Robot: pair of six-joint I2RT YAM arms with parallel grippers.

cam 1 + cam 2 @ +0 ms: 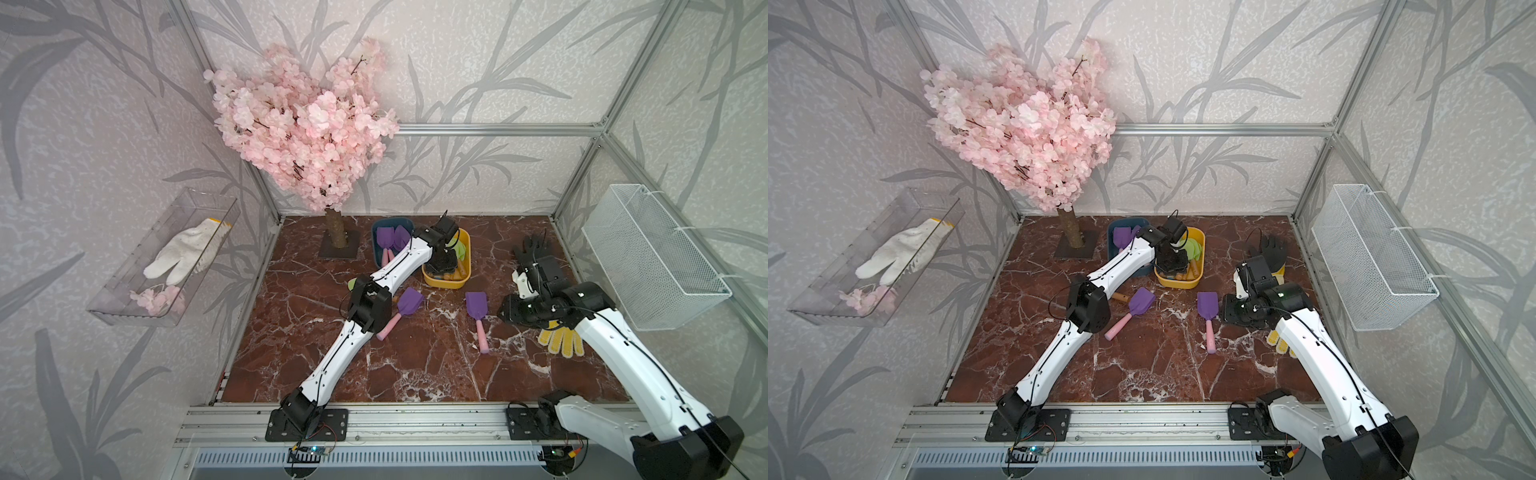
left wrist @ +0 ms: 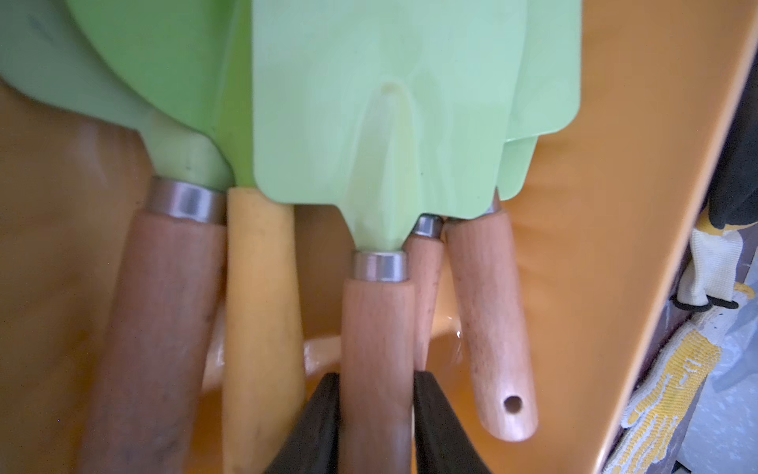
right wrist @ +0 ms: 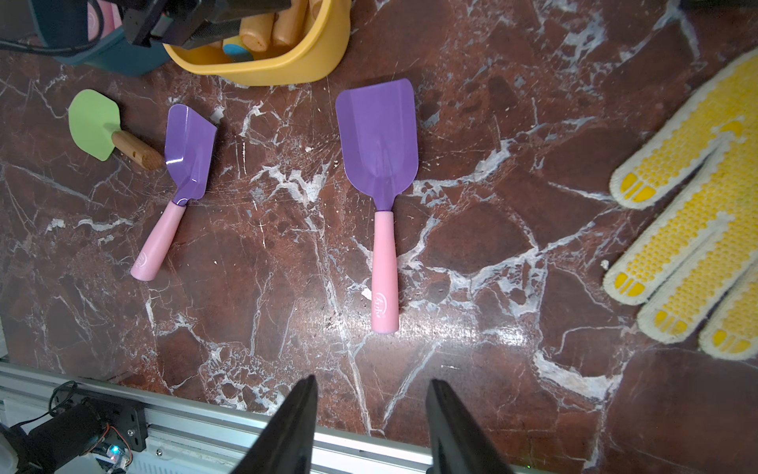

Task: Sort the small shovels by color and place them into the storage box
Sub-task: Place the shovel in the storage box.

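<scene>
Top views: the yellow bin [image 1: 466, 253] stood at the far side of the table [image 1: 374, 374]. A blue bin [image 1: 375, 245] sat right against it and held purple shovels [image 1: 392, 239], so I judged one bin per colour. The left arm [image 1: 399, 266] reached long across the table, elbow raised and wrist bent down, so the left hand [image 1: 442, 262] dipped into the yellow bin. Two loose purple shovels [image 1: 1140, 301] lay on the table just in front of the yellow bin, handles toward the robot. The right arm [image 1: 623, 332] was folded back well to the side of the yellow bin, over a yellow-dotted glove [image 1: 561, 340], seemingly parked out of the way. Left wrist view: the hand's fingers [image 2: 316, 418] lay against both sides of the brown handle of a green shovel [image 2: 369, 123], the handle filling the narrow gap. How firm the grip was I could not tell. That shovel rested on top of the other green shovels [image 2: 172, 82] inside the yellow bin, blades all at one end, so it was likely being set down with its kind. Right wrist view: the right hand [image 3: 371, 385] hung with its fingers apart and nothing between them, aimed at bare table. Both loose purple shovels and one stray green shovel [image 3: 92, 123] lay just outside the yellow bin, not yet sorted.
</scene>
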